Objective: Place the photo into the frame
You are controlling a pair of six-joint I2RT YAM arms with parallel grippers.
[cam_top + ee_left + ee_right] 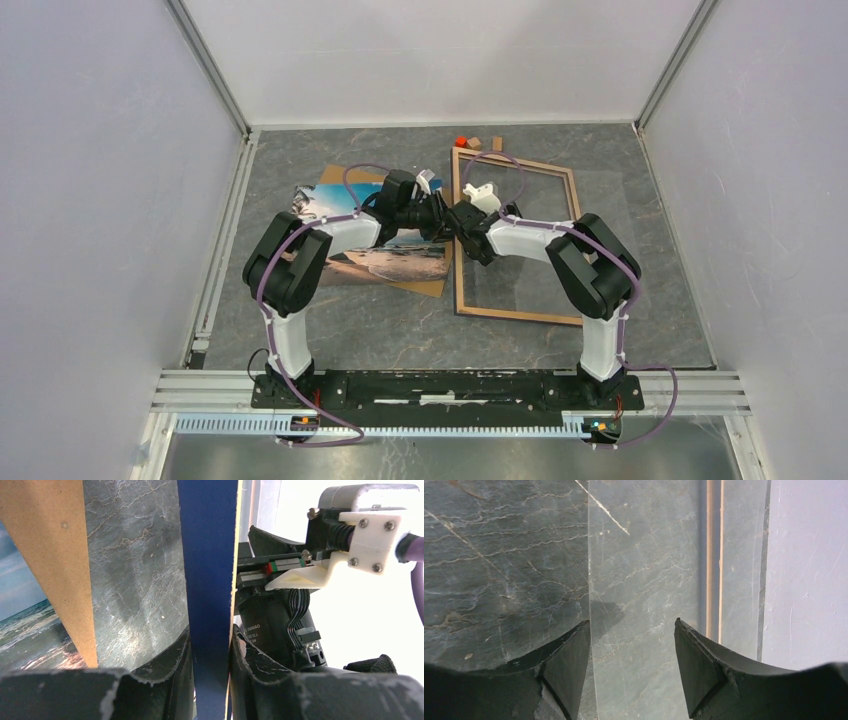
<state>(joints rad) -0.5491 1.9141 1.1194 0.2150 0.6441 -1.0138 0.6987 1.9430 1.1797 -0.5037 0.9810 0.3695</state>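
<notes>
The frame (520,316) lies on the right half of the gray table (350,330), with its light wood side up in the top view. The left gripper (210,645) is pinching the left rail of this frame. In the left wrist view the dark blue face of the rail runs straight between the two black fingers (165,667), and both of them press against it. A thin light wood edge shows on the right side of the blue face. This rail is lifted from the table.

The photo (395,262) is outside the frame, to the left of it. It lies face up on a brown board (50,555), and the left arm covers the middle part of it. The near right corner of the board is just beside the left rail of the frame.

The right gripper (631,622) is near the same rail, close to the left gripper. Its fingers are spread apart and nothing is between them. Under it a clear sheet (644,580) lies on the table, and a rail of the frame shows through this sheet.

At the far edge of the table, just beyond the far left corner of the frame, there are an orange block (460,141) and two small wooden blocks (476,143).
</notes>
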